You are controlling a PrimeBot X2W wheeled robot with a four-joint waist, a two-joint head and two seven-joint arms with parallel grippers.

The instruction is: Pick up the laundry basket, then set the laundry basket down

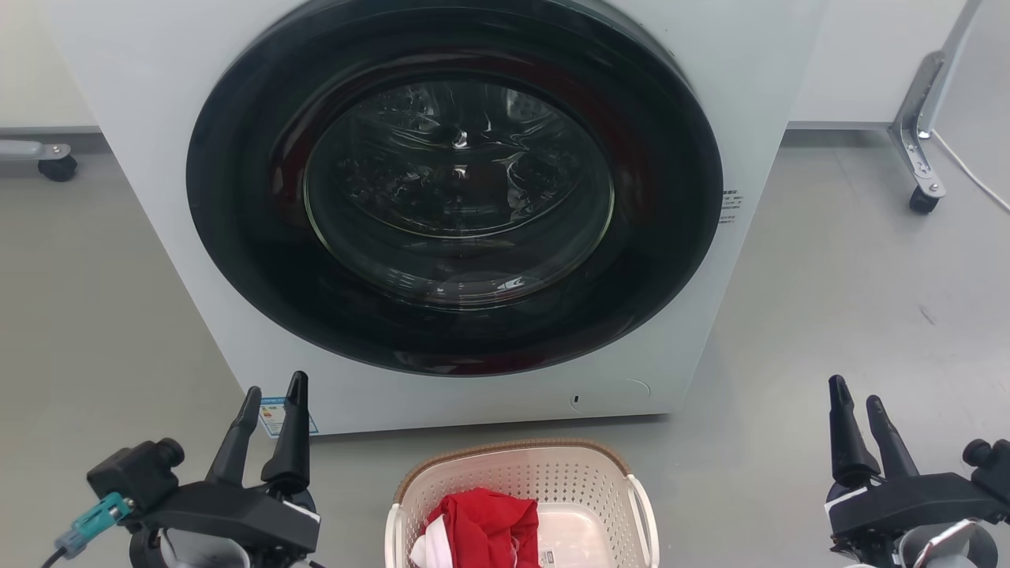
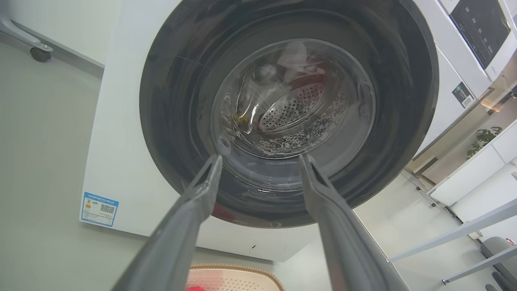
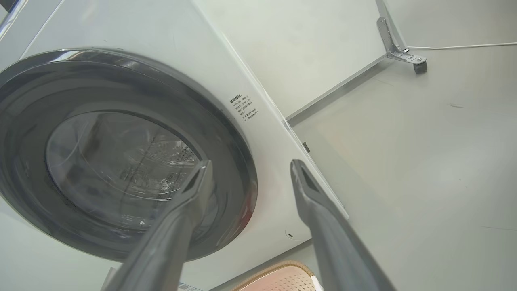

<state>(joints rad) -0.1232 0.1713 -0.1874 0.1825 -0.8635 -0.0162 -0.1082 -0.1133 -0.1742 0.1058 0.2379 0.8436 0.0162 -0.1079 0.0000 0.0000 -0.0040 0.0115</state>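
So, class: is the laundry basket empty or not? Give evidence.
Not empty: the laundry basket holds crumpled red cloth, with something white beside it.

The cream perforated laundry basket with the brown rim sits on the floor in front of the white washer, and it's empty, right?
Not empty. The head view shows a crumpled red cloth inside the cream-white perforated plastic laundry basket. It does sit on the floor before the white front-loading washer.
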